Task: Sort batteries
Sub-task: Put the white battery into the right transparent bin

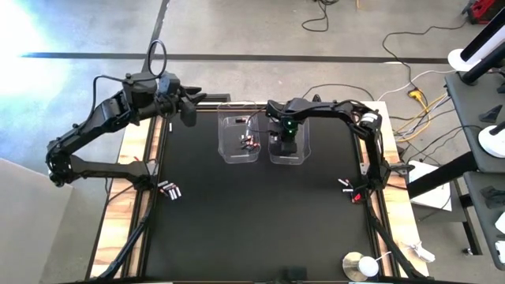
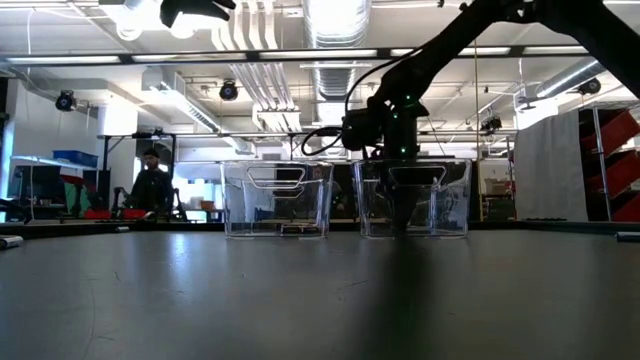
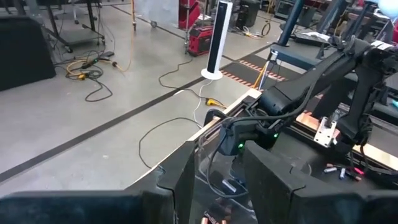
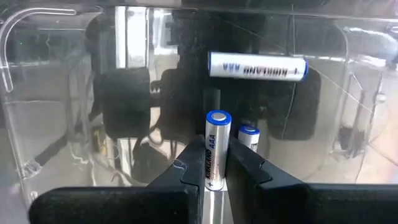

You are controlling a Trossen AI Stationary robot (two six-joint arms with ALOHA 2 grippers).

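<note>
Right end effector (image 4: 214,180) clamped on a white battery (image 4: 216,149) inside the right-hand clear tub (image 1: 289,154), centre frame, left end effector (image 3: 217,180) parted, empty, upper left.

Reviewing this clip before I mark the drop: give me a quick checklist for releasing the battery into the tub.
1. Right gripper shut on a white battery: ok.
2. Gripper over the right tub, not the left tub: ok.
3. Same type already inside, another white battery: ok.
4. Left gripper clear of both tubs, at the table's far left edge: ok.
5. Height above the tub floor: cannot tell.
</note>
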